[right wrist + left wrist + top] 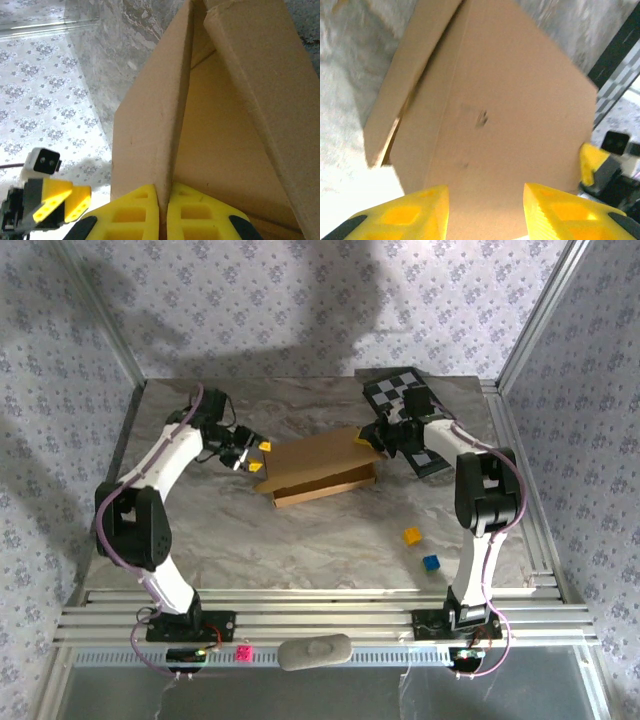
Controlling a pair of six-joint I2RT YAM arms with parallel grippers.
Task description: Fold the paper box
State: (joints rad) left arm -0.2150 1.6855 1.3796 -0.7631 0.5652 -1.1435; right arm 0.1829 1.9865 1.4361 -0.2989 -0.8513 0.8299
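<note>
At table (330, 540) ctr: paper box (320, 465), long axis L-R.

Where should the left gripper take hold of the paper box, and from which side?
Probably the left-end edge of the top panel of the paper box, approached from the left, slanting down from above. That panel is thin, flat cardboard with a slight gap under it along one side, so the open left gripper can straddle it. The right gripper pinches the opposite end.
</note>
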